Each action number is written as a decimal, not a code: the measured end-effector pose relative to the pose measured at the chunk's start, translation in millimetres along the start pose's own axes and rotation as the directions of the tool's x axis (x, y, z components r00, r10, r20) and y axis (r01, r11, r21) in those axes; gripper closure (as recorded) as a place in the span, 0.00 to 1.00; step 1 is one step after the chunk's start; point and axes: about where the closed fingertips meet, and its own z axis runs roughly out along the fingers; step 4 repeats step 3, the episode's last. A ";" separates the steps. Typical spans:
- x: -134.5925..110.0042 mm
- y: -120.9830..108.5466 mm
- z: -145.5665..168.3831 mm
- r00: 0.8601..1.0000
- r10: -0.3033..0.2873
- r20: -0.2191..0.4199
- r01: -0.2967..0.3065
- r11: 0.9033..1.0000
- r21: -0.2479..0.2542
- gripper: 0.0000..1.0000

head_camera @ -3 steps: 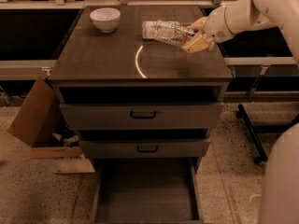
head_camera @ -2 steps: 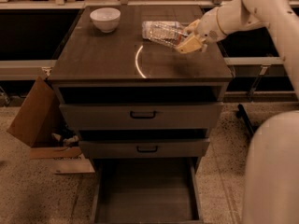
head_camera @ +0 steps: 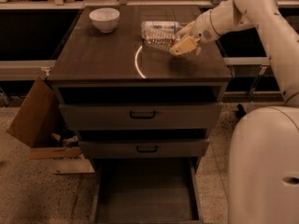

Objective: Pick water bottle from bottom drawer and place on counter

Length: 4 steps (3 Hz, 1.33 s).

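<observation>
The robot's tan-fingered pincer (head_camera: 180, 39), reaching in from the right on a white arm, is letting go of one end of a small clear ribbed plastic water bottle (head_camera: 159, 35), which lies on its side and juts left from the fingers. The bottle sits low over the rear right of the glossy dark brown wood-grain desk (head_camera: 103, 55); whether it touches cannot be told. Below, the shallow dark grey bottom drawer (head_camera: 147, 190) stands open, its floor bare. The release is under way, with only withdrawal left. A white bowl (head_camera: 104, 19) sits well apart.
</observation>
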 end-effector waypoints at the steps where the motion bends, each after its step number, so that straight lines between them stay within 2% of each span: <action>1: 1.9 -2.8 4.3 1.000 0.023 0.002 -0.023 1.000 -0.009 0.00; 2: 7.3 -14.0 -16.2 0.999 0.043 -0.007 -0.043 0.998 0.048 0.00; 3: 7.2 -29.9 -69.2 0.999 0.044 -0.019 -0.040 0.983 0.179 0.00; 4: 7.2 -29.9 -69.2 0.999 0.044 -0.019 -0.040 0.983 0.179 0.00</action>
